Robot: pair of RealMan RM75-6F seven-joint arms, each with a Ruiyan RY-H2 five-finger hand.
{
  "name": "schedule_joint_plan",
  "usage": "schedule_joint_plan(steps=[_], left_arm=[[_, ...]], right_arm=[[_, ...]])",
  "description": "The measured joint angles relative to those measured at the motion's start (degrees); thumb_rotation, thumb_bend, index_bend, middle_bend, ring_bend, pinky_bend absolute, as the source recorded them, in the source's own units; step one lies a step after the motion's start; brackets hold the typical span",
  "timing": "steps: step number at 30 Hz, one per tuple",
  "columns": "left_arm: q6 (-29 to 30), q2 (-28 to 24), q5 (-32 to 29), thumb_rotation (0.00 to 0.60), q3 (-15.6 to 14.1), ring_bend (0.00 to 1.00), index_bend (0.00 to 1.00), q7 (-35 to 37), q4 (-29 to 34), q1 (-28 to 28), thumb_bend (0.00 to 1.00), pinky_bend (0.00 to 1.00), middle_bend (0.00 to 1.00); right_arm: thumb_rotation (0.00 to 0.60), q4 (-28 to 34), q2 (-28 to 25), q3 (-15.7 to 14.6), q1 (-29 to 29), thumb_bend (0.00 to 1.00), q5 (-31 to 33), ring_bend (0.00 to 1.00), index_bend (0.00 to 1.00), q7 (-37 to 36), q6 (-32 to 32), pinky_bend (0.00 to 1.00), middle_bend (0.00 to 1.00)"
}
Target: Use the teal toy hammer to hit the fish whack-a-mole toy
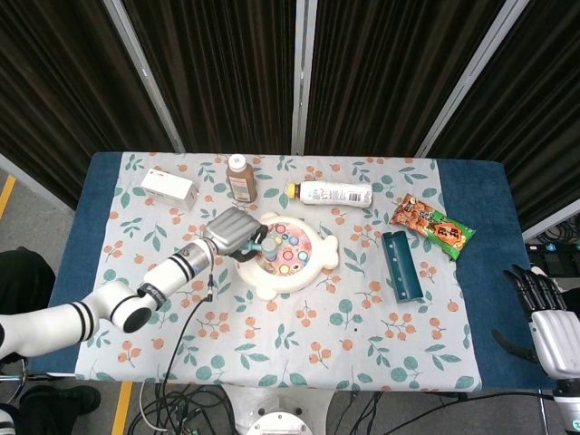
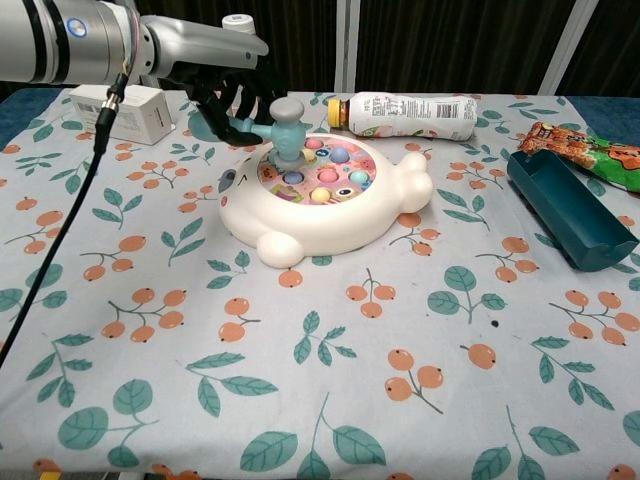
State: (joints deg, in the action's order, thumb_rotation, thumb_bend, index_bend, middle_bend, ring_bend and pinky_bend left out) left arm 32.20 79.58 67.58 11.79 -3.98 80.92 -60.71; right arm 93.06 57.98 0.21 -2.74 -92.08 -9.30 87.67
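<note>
The right robot hand hangs off the near right edge of the worktop, fingers apart, holding nothing. Further in, the fish whack-a-mole toy sits mid-cloth, and the left robot hand is clamped around the teal toy hammer, its head standing right on the pegs at the toy's left side. Behind them: a brown bottle and a white bottle lying down.

bottles: 2 | hammer: 1 | fish toy: 1 | box: 1 | snack packet: 1 | teal tray: 1
</note>
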Motion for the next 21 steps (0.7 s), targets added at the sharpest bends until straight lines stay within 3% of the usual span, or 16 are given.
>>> schedule_joint_plan(steps=[21], left_arm=[[-1.8,0.5,-3.5,0.6,-0.5,0.51,0.61,1.5,-0.7,-2.3,0.57,0.67,0.6]], right_arm=[[0.6,0.1,0.0,0.2,0.1,0.09,0.4,0.0,0.0,0.1,-0.3,0.0,0.05]])
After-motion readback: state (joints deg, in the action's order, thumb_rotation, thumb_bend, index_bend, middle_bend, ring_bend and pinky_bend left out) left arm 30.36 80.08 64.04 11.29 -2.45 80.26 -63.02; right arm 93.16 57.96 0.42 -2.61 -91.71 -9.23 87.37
